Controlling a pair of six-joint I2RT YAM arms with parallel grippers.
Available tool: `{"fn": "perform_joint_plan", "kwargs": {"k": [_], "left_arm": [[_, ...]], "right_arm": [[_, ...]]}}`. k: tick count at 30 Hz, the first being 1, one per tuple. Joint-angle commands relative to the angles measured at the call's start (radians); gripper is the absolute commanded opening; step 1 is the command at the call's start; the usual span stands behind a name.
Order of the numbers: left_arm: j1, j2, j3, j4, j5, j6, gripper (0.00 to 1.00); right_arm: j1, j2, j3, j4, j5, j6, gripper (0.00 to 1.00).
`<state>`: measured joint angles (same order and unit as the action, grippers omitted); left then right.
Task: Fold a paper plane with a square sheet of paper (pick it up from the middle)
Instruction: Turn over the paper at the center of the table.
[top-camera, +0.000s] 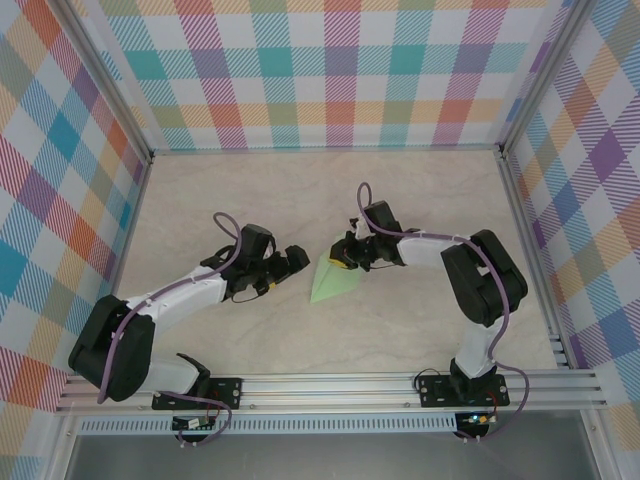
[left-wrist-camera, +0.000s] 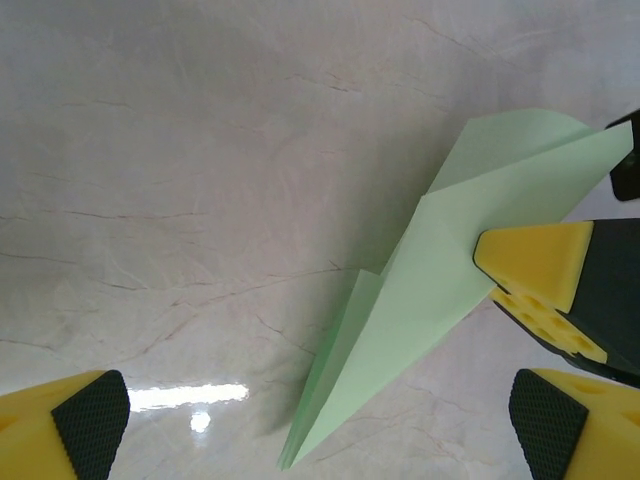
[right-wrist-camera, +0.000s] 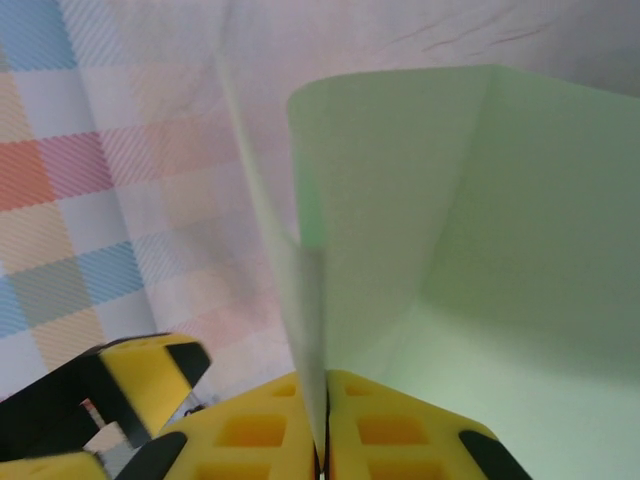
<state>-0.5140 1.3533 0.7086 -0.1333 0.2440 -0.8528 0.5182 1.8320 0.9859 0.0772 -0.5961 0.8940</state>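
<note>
The square sheet of paper is folded into a pale green paper plane (top-camera: 331, 282), its pointed nose aimed at the near left. My right gripper (top-camera: 345, 258) is shut on the plane's tail end. In the right wrist view its yellow fingers (right-wrist-camera: 250, 430) pinch the central fold, and the wings (right-wrist-camera: 400, 200) spread above them. My left gripper (top-camera: 298, 258) stands open just left of the plane. In the left wrist view the plane (left-wrist-camera: 420, 300) runs diagonally, its nose between the wide-apart left fingertips (left-wrist-camera: 90, 425) and touching neither. The right gripper's yellow finger (left-wrist-camera: 535, 265) rests on the wing.
The pale marble-patterned table (top-camera: 250, 200) is walled by checked panels (top-camera: 330, 70) at the back and both sides. An aluminium rail (top-camera: 330, 385) carrying both arm bases runs along the near edge.
</note>
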Motion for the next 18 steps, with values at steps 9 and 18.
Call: {"fn": "perform_joint_plan", "kwargs": {"k": [9, 18], "left_arm": [[0.054, -0.051, -0.076, 0.354, 0.301, -0.132, 1.0], [0.055, -0.037, -0.088, 0.551, 0.337, -0.21, 0.85]], "right_arm": [[-0.052, -0.047, 0.115, 0.22, -0.352, 0.148, 0.1], [-0.052, -0.02, 0.114, 0.261, -0.431, 0.213, 0.11]]}}
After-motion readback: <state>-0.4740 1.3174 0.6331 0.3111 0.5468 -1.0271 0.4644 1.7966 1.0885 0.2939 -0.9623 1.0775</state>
